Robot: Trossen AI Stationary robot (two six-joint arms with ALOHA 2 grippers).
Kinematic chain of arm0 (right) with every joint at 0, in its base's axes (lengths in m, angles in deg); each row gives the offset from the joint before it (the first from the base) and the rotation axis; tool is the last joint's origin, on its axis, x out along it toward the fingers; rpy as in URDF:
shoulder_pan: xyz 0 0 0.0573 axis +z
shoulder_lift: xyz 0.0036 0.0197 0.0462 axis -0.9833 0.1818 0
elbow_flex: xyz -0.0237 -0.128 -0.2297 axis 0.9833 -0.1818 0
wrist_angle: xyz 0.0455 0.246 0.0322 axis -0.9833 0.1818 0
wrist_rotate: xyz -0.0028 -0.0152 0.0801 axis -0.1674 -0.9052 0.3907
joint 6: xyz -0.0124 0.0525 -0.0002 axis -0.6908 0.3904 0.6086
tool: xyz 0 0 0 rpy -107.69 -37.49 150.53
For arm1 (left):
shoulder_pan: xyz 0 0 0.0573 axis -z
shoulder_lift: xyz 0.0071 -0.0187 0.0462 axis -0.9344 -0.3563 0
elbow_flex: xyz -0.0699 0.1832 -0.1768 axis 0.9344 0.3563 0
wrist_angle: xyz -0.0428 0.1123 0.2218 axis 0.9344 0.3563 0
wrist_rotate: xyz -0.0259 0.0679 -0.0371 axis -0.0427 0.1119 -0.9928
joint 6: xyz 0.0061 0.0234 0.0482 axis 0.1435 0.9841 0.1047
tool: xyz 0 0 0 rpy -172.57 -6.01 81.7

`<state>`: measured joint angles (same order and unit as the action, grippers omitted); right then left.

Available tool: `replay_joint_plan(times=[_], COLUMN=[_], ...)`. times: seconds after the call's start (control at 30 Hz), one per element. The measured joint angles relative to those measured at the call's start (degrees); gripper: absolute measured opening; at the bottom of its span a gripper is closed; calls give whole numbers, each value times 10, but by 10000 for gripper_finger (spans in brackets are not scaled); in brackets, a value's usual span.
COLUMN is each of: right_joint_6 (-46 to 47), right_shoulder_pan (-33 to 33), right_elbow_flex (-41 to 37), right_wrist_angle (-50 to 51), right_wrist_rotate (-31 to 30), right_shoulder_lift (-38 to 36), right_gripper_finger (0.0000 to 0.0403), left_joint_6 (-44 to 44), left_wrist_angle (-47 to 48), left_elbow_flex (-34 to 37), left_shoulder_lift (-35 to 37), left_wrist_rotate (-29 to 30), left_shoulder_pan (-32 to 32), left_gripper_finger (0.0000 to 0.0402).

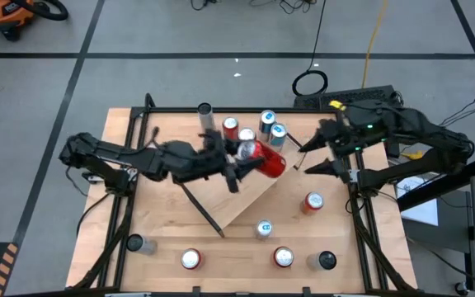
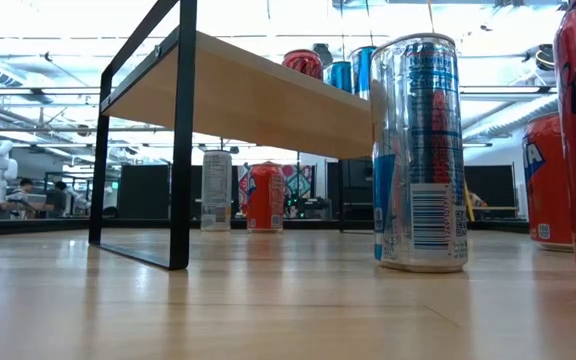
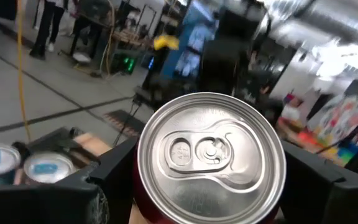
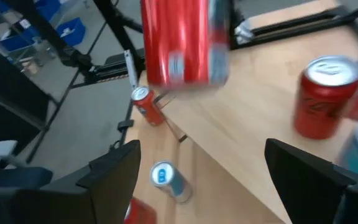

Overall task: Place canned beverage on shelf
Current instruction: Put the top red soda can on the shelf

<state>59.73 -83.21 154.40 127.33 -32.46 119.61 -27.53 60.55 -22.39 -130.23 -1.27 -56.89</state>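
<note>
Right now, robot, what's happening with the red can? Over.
Left gripper shut on red can, above the shelf. Right gripper open, close by. Four cans already on shelf.

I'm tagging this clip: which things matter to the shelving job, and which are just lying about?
In the job:
left gripper, closed on the red can
shelf

Lying about:
cans on the tabletop, such as the orange can
right gripper, open and empty

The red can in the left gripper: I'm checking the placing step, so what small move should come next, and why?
Probably lower it upright onto the shelf. The left gripper holds the red can above the board, beside four cans already standing there; the right gripper waits open nearby.
</note>
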Motion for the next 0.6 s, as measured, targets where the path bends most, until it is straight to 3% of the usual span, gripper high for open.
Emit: replay_joint_plan(times=[0.23, 0.6], right_joint_6=[-13, -13], right_shoulder_pan=[0, 0], right_elbow_flex=[0, 1], right_wrist_angle=[19, 38], right_wrist_rotate=[-55, -74], right_shoulder_lift=[-50, -69], right_gripper_finger=[318, 318], left_joint_6=[-2, 0], left_wrist_angle=[123, 259], left_elbow_flex=[-76, -97], left_shoulder_lift=[-72, -102], left_wrist_rotate=[67, 69], left_shoulder_pan=[2, -19], left_gripper_finger=[287, 295])
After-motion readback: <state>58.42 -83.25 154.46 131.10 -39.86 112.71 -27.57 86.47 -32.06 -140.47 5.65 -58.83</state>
